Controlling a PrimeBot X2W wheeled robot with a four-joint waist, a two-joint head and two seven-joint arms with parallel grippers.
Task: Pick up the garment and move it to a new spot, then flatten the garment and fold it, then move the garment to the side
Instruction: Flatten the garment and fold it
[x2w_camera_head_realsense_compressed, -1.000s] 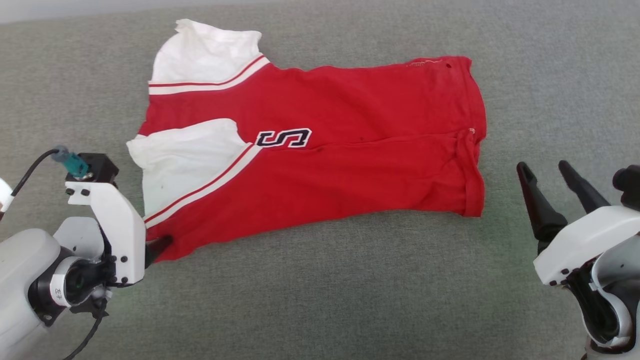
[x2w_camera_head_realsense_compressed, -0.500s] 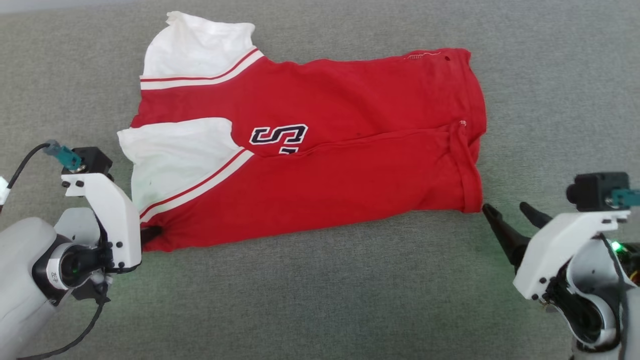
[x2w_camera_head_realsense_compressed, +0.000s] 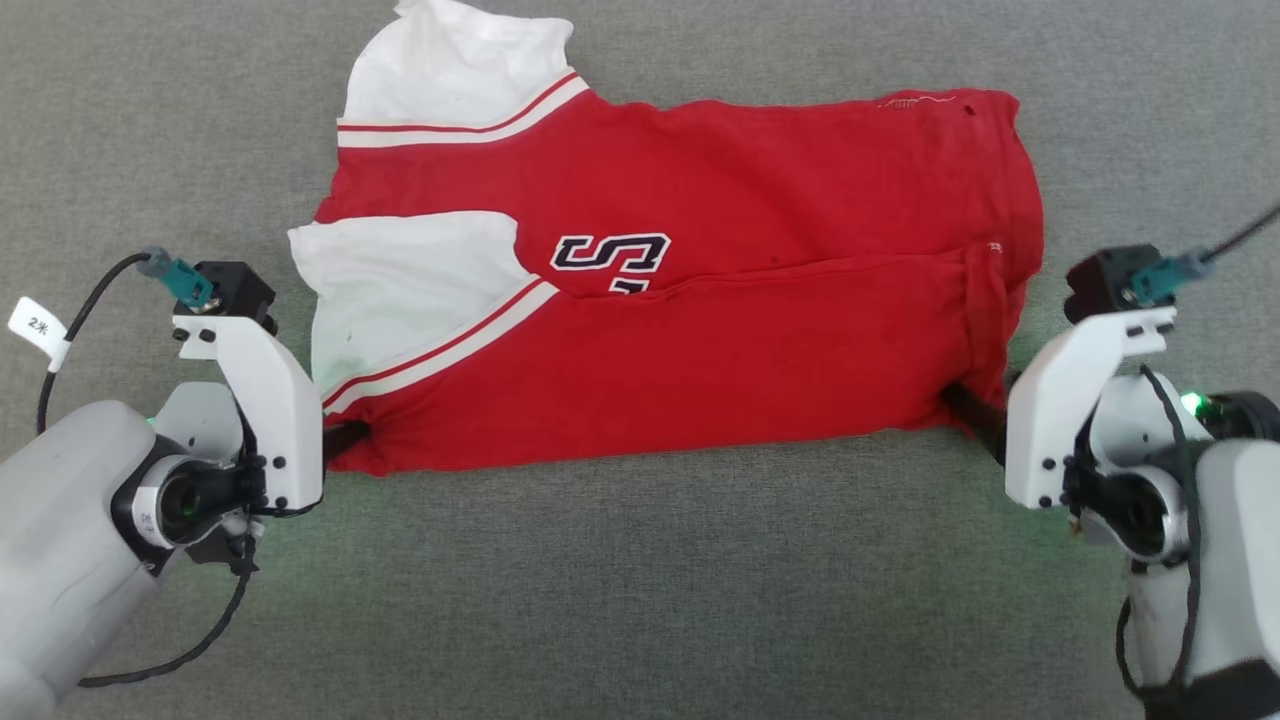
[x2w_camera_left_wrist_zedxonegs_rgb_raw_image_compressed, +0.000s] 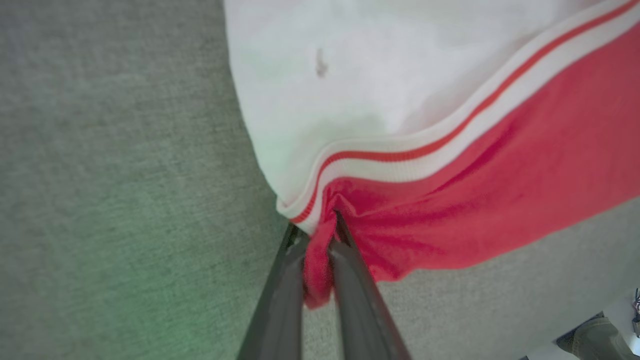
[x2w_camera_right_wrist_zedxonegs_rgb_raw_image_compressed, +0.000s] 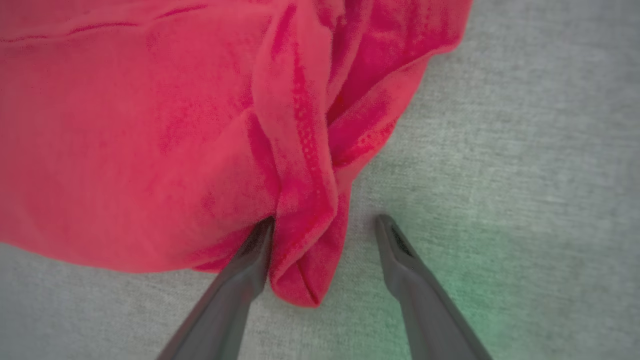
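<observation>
Garment (x2w_camera_head_realsense_compressed: 700, 330) lies sideways on the grey cloth surface (x2w_camera_head_realsense_compressed: 640, 600), sleeves to the left, hem (x2w_camera_head_realsense_compressed: 1015, 230) to the right, roughly centred between the two arms; body mostly flat, with a long crease running left to right through the middle and the near half apparently lapped over it; near sleeve (x2w_camera_head_realsense_compressed: 400, 290) rests on top of the red body, far sleeve (x2w_camera_head_realsense_compressed: 450, 70) spread out beyond it; letter patch (x2w_camera_head_realsense_compressed: 610, 255) partly cut by the crease. Left gripper (x2w_camera_left_wrist_zedxonegs_rgb_raw_image_compressed: 315, 225) is at the near left corner, jaws pinched tight on a bunched tuck of red fabric just below the sleeve's white band; a corner grip, likely chosen so the edge can be drawn taut rather than lifted from the middle. Right gripper (x2w_camera_right_wrist_zedxonegs_rgb_raw_image_compressed: 325, 220) is at the near right corner, jaws spread apart; the rolled hem corner sits between its fingers, against one finger and clear of the other; nothing clamped there yet. Judgement: both arms set at opposite ends of the near edge so it can be carried or folded evenly; right jaws need to close first, else a pull from the left alone would drag and skew the cloth.
</observation>
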